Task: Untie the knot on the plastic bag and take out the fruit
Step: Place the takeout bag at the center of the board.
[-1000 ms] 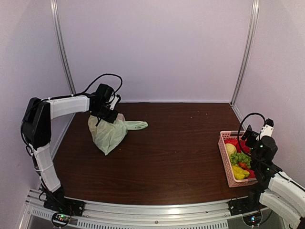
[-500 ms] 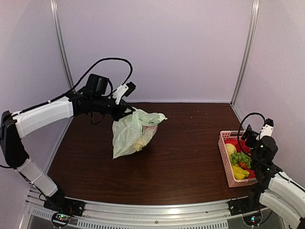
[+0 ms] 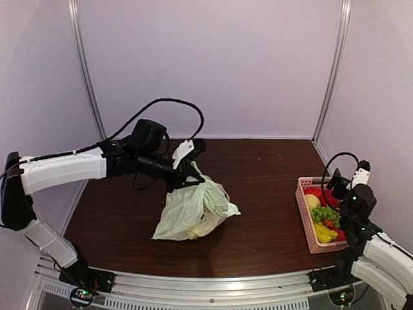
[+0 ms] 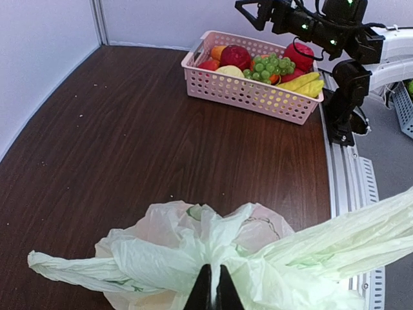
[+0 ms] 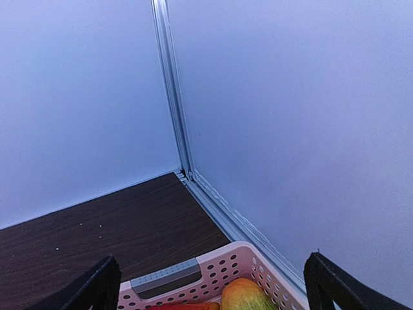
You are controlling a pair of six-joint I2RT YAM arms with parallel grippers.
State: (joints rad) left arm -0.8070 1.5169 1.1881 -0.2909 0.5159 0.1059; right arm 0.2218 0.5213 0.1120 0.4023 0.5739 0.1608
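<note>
The pale green plastic bag (image 3: 193,212) hangs over the dark table near the middle. My left gripper (image 3: 186,179) holds its bunched top from above. In the left wrist view the black fingertips (image 4: 205,292) are pinched shut on a thin fold of the bag (image 4: 161,258). I cannot make out the knot within the crumpled plastic. The fruit is hidden inside the bag, showing only as a bulge. My right gripper (image 5: 213,290) hangs wide open over the far end of the pink basket (image 5: 258,258), holding nothing.
The pink slatted basket (image 3: 306,227) stands at the right edge with red fruits, green grapes (image 4: 270,64) and yellow pieces in it. The right arm (image 4: 335,32) rises beside the basket. Walls close in the table at the back and on both sides.
My left arm has swung the bag from the far left corner towards the middle and nearer the front, lifting it on the way. The right arm has not moved.
</note>
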